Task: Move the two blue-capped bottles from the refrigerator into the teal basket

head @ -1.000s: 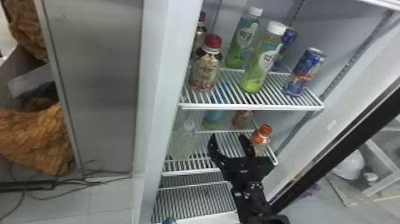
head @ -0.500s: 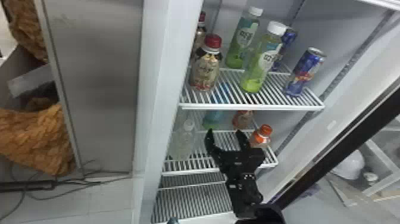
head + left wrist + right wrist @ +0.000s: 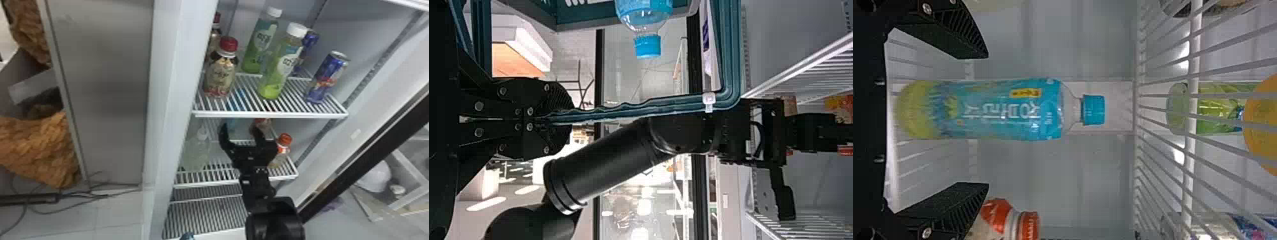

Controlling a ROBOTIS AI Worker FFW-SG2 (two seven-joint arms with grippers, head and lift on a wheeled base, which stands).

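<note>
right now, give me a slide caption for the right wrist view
Open right gripper framing an upright blue-capped bottle in the refrigerator, an orange-capped bottle off to one side.

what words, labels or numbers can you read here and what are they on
Blue-capped bottle: large white characters, no sure reading
its yellow patch: print too small
green bottles: dark print, too small to read
front red-capped bottle: print too small
cans: nothing legible
</note>
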